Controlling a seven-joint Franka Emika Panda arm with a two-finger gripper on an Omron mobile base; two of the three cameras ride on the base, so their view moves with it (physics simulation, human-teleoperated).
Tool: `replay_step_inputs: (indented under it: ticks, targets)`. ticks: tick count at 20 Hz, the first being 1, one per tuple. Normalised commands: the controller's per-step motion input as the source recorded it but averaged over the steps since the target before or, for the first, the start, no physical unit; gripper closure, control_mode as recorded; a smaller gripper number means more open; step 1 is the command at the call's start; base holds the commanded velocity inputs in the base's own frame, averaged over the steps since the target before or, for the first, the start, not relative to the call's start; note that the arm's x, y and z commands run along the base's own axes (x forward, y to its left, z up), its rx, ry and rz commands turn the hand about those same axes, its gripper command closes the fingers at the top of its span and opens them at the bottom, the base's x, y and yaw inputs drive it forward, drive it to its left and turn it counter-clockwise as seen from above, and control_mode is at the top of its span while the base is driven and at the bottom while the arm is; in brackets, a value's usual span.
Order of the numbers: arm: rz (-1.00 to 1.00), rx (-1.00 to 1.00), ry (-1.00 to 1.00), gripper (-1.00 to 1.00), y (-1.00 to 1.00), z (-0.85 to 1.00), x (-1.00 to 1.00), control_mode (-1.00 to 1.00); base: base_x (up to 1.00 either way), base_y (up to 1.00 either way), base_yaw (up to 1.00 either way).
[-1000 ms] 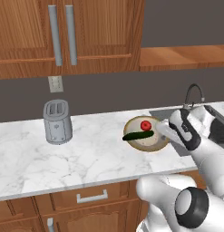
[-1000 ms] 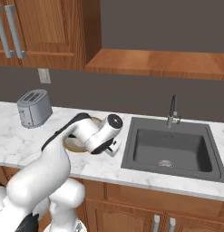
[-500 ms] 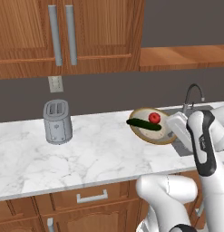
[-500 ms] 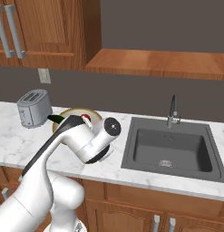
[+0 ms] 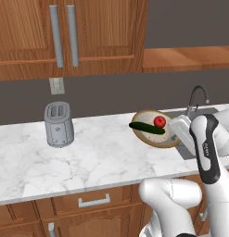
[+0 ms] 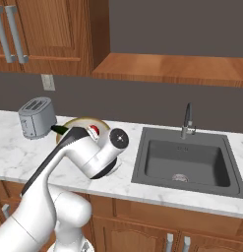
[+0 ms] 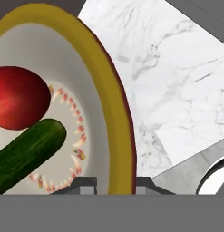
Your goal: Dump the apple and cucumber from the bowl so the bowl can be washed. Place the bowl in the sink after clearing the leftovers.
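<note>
Hand view: the gripper (image 7: 114,185) is pinched on the rim of the bowl (image 7: 114,113), with the apple (image 7: 16,97) and cucumber (image 7: 25,154) inside; the bowl is held tilted above the marble counter (image 5: 102,157), beside the sink (image 6: 184,162); the tilt should be steepened over the counter, the pinch kept firm; compared with a second ago, the bowl is raised and more tipped

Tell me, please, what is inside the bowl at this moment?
Inside the tilted bowl lie the apple and the cucumber, side by side. They cover part of the bowl's cream floor, so what lies beneath them cannot be seen.
</note>
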Motion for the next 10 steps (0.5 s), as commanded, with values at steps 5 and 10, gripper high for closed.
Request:
replay_step_inputs:
  ticks: [5,10]
  targets:
    - [0.0,0.0,0.0,1.0,0.0,0.0,-0.03,-1.0,0.0,0.0,0.0]
    - [0.0,0.0,0.0,1.0,0.0,-0.01,-0.09,1.0,-0.51,-0.19,0.0]
